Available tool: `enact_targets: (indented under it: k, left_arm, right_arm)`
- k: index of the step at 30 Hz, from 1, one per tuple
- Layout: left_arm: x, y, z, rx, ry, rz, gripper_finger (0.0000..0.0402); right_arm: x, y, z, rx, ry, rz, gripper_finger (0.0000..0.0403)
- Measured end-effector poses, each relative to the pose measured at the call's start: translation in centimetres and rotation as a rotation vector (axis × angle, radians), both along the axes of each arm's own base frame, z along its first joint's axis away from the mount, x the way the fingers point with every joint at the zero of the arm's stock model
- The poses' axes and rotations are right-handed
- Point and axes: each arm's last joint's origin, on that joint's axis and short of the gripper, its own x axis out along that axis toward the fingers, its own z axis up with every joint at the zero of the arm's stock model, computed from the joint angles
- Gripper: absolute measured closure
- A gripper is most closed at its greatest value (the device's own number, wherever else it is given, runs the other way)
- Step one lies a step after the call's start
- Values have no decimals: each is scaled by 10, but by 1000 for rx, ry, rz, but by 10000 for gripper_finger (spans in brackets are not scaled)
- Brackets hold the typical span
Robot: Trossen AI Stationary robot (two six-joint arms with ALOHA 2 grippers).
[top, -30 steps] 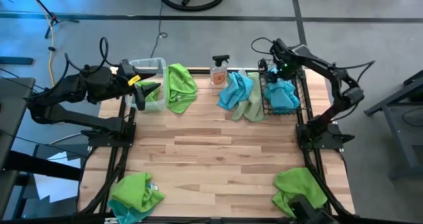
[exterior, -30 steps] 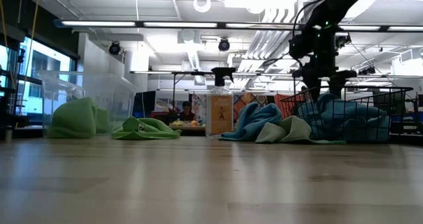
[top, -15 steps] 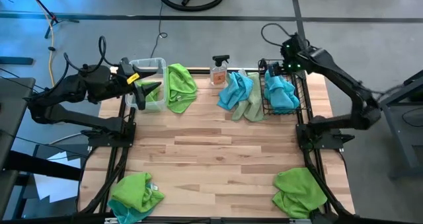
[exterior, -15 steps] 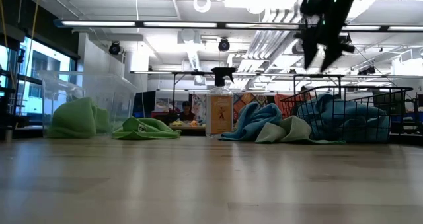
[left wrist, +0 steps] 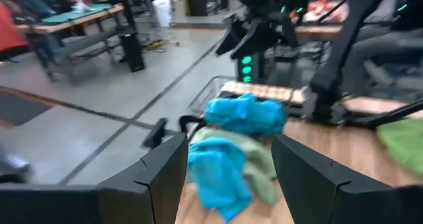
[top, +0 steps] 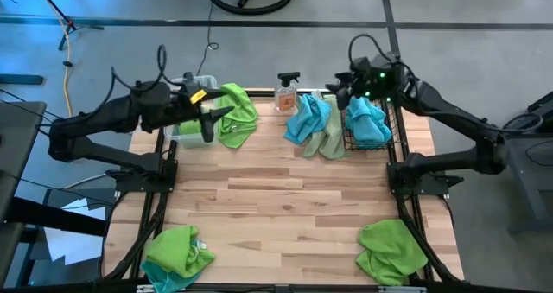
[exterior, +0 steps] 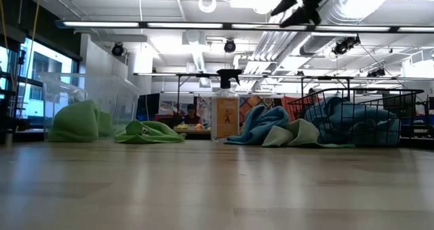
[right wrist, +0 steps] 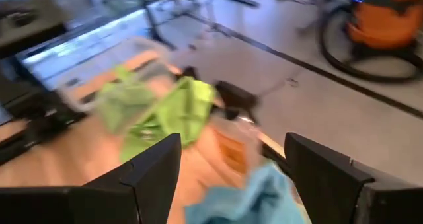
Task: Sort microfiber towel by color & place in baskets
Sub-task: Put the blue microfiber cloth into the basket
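Both grippers, left (top: 210,120) and right (top: 339,92), hang spread and empty; next, I'd guess, grab the mixed pile (top: 315,124) beside the wire basket (top: 393,124).

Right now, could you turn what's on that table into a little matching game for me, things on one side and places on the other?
Things:
1. spray bottle
2. wire basket
3. clear tub
4. lone green towel

Places:
A. far left of the table
B. near right corner
C. far edge, middle
D. far right, holding blue towels

Pairs: 1-C, 2-D, 3-A, 4-B
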Motion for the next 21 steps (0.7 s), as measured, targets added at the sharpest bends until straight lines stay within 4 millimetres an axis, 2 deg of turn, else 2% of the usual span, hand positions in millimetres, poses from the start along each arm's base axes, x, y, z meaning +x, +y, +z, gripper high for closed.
enact_targets:
  k: [7,14,17,21]
  left_arm:
    - [23,13,2,-76,-106,-56,194]
    - [43,27,2,-125,-188,-176,194]
    - [49,34,-2,-138,-178,-223,194]
    - [51,45,-6,-160,-156,-259,194]
  right_arm:
    - [24,18,0,-99,-5,155,137]
    - [31,28,9,-131,-107,325,137]
    - [34,35,12,-101,-162,423,137]
    - [38,43,15,-104,-201,470,137]
